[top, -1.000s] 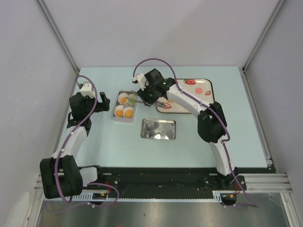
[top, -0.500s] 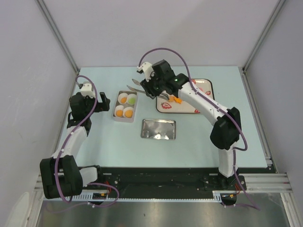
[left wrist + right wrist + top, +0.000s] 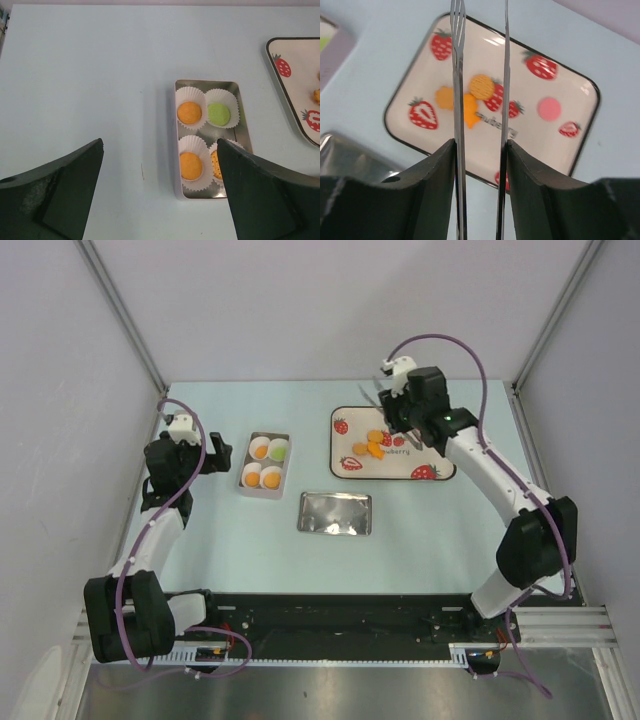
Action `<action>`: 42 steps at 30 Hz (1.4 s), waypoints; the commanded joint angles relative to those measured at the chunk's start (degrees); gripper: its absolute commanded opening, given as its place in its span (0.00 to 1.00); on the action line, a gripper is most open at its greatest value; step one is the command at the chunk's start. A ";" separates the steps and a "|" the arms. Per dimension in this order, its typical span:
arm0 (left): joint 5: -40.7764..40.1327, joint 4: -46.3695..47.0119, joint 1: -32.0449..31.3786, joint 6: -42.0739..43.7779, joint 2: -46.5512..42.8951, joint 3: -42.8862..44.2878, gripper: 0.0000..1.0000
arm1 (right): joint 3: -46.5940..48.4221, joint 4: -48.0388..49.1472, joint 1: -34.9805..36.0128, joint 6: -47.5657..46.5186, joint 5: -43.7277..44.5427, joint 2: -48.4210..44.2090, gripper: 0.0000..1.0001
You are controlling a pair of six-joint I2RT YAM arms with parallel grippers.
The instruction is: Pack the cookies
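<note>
- Our left gripper point(image 3: 160, 143) is held up beside the tin point(image 3: 207, 83), fingers spread wide with nothing between them.
- Its wrist view shows four paper cups point(image 3: 191, 95) in that tin. They hold three orange cookies point(image 3: 189, 112), one half hidden by a finger, and one green cookie point(image 3: 218, 114).
- The top and right wrist views show a second shiny tin point(image 3: 335, 512), perhaps a lid.
- The right arm stretches over the strawberry plate point(image 3: 540, 145). The right gripper point(image 3: 480, 145) is clamped on metal tongs point(image 3: 458, 75), whose tips stand apart.
- Three orange cookies point(image 3: 481, 86) and one pink cookie point(image 3: 549, 108) lie on the plate.

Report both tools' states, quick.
Left tool: open, holding nothing.
Right tool: closed on metal tongs; the tong tips are apart.
</note>
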 commanded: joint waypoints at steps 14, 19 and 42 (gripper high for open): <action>2.12 4.80 0.38 -0.31 -1.59 -1.37 1.00 | -20.97 10.76 -22.88 4.79 0.82 -19.02 0.47; 2.03 5.07 0.38 0.05 -2.38 -1.98 1.00 | -23.61 10.76 -27.01 5.06 -0.16 -21.66 0.47; 4.67 5.86 0.38 -0.31 -3.61 -3.30 1.00 | -30.03 15.59 -32.38 1.89 1.51 -10.87 0.47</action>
